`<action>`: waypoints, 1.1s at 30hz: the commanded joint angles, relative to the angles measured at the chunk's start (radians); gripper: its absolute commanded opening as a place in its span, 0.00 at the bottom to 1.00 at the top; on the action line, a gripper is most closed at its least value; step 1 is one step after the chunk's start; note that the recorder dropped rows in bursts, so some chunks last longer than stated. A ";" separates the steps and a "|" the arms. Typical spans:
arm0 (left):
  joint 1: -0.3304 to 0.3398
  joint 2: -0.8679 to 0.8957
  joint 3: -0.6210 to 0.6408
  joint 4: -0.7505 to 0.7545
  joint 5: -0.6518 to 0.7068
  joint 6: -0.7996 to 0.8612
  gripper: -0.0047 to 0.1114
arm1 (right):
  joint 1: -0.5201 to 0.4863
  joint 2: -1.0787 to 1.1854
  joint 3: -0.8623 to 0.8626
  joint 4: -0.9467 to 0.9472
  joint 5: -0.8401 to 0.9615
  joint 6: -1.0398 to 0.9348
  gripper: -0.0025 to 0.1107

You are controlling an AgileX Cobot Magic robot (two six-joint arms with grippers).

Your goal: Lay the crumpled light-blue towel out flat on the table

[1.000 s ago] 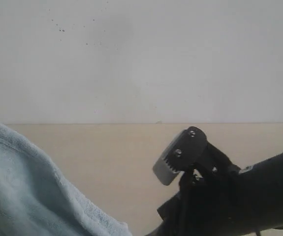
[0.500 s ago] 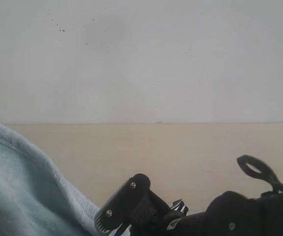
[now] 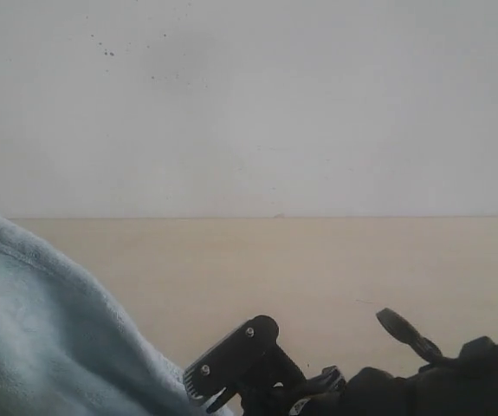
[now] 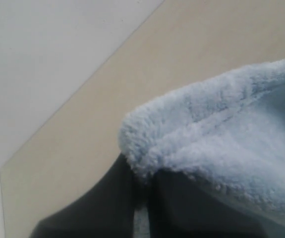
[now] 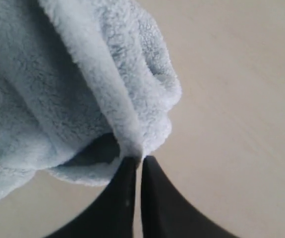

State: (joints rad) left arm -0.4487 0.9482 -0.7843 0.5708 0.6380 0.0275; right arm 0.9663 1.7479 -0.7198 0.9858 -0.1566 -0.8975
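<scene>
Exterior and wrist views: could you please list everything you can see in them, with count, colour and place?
towel: one, pale light blue and fluffy, bunched at the lower left of the exterior view, not yet spread flat.
table: one, pale beige, under everything, running back to the wall.
wall: one, white with a few dark specks, behind the table.
left claw: one, dark, shut, with a fold of the towel at its tips.
right claw: one, black, closed on a hemmed edge of the towel, low over the table.
right arm: one, black, along the lower right of the exterior view.
</scene>
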 commanded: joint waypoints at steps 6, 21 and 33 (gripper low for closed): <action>-0.003 0.000 -0.006 0.002 0.012 -0.013 0.07 | -0.004 -0.045 -0.001 0.000 -0.056 0.005 0.02; -0.003 -0.013 -0.006 -0.012 0.031 -0.013 0.07 | -0.002 -0.007 -0.006 0.000 0.063 0.000 0.41; -0.003 -0.015 -0.006 -0.007 0.050 -0.013 0.07 | -0.002 0.047 -0.140 0.000 0.083 0.057 0.02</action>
State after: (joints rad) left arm -0.4487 0.9461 -0.7843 0.5706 0.6775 0.0275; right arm 0.9663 1.8126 -0.8557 0.9857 -0.0735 -0.8353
